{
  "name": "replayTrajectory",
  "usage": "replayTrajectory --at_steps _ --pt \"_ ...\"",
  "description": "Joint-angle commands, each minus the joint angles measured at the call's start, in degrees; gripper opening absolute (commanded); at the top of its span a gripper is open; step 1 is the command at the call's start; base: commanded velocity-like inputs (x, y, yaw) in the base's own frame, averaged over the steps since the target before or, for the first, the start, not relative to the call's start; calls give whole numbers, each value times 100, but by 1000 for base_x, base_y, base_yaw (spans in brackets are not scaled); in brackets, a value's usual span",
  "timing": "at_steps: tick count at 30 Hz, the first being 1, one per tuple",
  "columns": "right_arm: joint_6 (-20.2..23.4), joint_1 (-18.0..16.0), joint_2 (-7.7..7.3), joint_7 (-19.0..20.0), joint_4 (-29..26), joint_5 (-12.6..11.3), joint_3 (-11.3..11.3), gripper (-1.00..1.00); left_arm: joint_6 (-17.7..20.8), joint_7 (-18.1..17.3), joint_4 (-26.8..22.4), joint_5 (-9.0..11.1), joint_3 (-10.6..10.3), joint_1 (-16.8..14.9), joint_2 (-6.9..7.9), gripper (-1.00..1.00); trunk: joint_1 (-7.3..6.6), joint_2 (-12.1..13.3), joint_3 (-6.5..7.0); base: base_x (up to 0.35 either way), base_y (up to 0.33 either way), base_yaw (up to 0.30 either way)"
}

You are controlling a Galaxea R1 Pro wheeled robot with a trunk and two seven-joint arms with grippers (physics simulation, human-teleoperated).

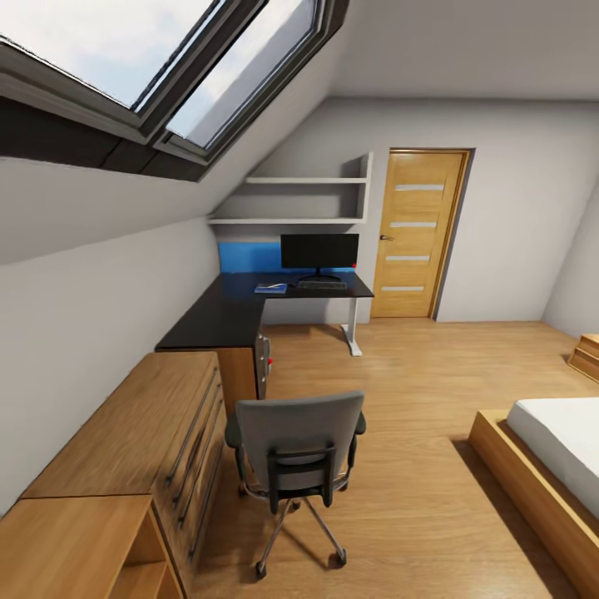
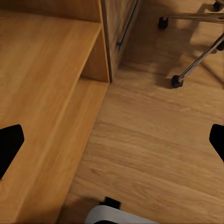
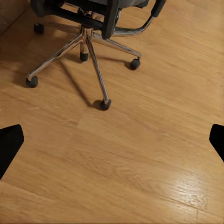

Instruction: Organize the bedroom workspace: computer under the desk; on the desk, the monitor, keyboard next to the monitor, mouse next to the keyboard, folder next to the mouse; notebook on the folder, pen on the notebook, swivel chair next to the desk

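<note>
Facing swivel chair (image 1: 298, 441) w/ monitor (image 1: 319, 251) on desk (image 1: 225, 314); both hands' fingers apart; no text readable.

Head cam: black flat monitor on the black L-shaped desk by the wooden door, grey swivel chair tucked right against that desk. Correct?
Not quite. In the head view the grey swivel chair stands well short of the black L-shaped desk, beside the light wooden drawer chest. The black flat monitor is on the desk, near the wooden door.

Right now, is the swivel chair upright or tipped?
Upright: the swivel chair stands with its star base and casters on the floor, backrest vertical.
</note>
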Motion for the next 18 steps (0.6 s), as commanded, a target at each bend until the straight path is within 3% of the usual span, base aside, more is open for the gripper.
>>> replayTrajectory --at_steps 1,8,18 --pt "-13 -2 2 -34 8 -13 50 100 -14 31 3 34 -50 -2 1 100 2 -4 -2 0 178 0" --pt "-13 -2 2 -34 8 -13 50 100 -15 31 3 34 -50 -2 1 100 2 -4 -2 0 196 0" --pt "-13 -2 2 -34 8 -12 50 100 -14 30 3 34 -50 -2 1 100 2 -4 -2 0 44 0"
